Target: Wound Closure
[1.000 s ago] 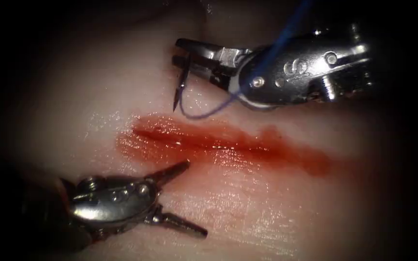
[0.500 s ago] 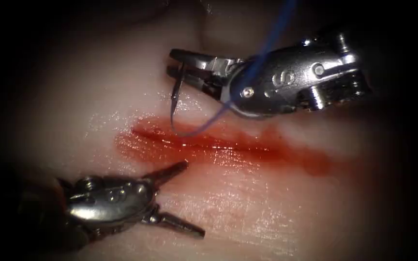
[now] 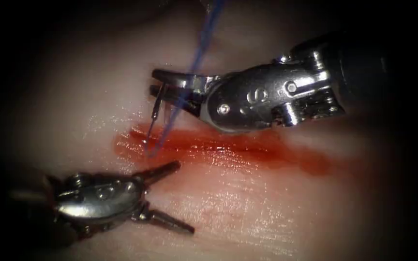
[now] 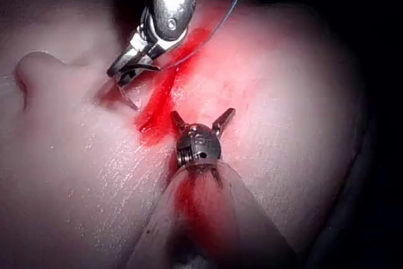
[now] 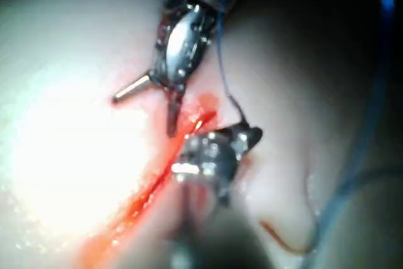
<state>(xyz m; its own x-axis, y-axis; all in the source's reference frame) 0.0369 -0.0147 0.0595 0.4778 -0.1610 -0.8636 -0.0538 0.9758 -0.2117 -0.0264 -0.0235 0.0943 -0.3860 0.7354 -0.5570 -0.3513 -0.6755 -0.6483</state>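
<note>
My right tool (image 3: 158, 86) comes in from the right and stands above the left end of the cut (image 3: 228, 147). Its jaws are pressed together on the needle (image 3: 156, 107). I hold the needle around its middle. Part of its curve hangs down from the jaws toward the tissue (image 3: 247, 208). The point is just above the left end of the cut, and I cannot tell if it touches the surface. I do not see the needle inside the tissue. A second ago this tool was higher and more to the right, with the needle well apart from the cut. It has come down and to the left since then.

The blue thread (image 3: 197, 58) runs from the top of the endoscope view down past my right jaws. It reaches the red fluid (image 3: 286, 159) at the left end of the cut, near the needle point. Before, it made a loose loop under the tool. Now it hangs nearly straight.

My left tool (image 3: 168, 195) is below the cut, at its left end. Its jaws stand wide apart and hold nothing. The upper jaw points to the wet edge of the cut, very near it. This tool has shifted a little to the left.

In the left wrist view, my left tool (image 4: 201, 118) is spread in a V just beside the red line, with the right tool (image 4: 129, 70) beyond it.
</note>
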